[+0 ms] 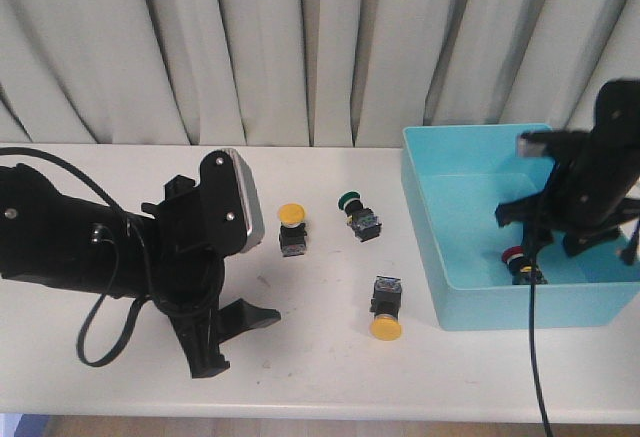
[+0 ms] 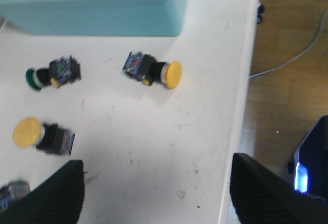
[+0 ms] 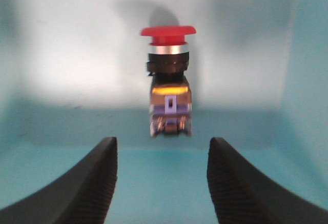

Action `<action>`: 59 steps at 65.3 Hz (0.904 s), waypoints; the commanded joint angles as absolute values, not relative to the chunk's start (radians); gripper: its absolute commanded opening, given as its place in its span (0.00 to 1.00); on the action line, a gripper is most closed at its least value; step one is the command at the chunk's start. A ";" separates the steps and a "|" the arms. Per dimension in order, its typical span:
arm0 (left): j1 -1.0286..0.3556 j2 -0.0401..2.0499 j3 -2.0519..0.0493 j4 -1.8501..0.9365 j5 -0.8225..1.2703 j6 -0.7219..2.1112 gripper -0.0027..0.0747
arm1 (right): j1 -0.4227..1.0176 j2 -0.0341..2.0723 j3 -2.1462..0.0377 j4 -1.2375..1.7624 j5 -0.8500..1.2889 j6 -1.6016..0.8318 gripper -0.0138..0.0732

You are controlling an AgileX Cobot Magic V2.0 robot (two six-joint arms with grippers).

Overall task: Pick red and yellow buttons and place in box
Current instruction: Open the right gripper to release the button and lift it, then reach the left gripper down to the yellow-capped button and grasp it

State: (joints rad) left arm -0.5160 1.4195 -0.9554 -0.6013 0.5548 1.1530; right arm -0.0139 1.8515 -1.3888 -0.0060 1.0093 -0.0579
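The turquoise box stands at the right of the table. A red button lies inside it near its front wall. My right gripper hangs in the box, open and empty. In the right wrist view the red button lies on the box floor, just beyond my open right gripper. Two yellow buttons lie on the table left of the box. My left gripper is open and empty over the table's front left. The left wrist view shows both yellow buttons, my left gripper and the box.
A green-capped button lies between the far yellow button and the box; it also shows in the left wrist view. A blurred dark object sits at that view's edge. The table's front edge runs close to the left gripper. Curtains hang behind.
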 commanded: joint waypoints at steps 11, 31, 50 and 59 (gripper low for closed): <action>-0.517 1.506 -0.979 -0.241 0.430 0.621 0.75 | 0.082 1.537 -1.417 0.000 1.050 -0.086 0.62; -0.517 1.600 -1.101 -0.109 0.458 0.429 0.75 | 0.310 1.304 -1.230 0.008 0.952 -0.135 0.62; -0.437 1.844 -1.433 -0.161 0.685 0.702 0.75 | 0.366 1.179 -0.986 0.032 0.838 -0.161 0.62; -0.435 1.917 -1.531 -0.256 0.712 0.885 0.75 | 0.366 1.179 -0.986 0.055 0.831 -0.186 0.62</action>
State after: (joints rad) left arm -0.4346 1.9208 -1.4447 -0.1731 0.7198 0.7717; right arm 0.3643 1.2051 -0.9623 0.0370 0.8882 -0.1567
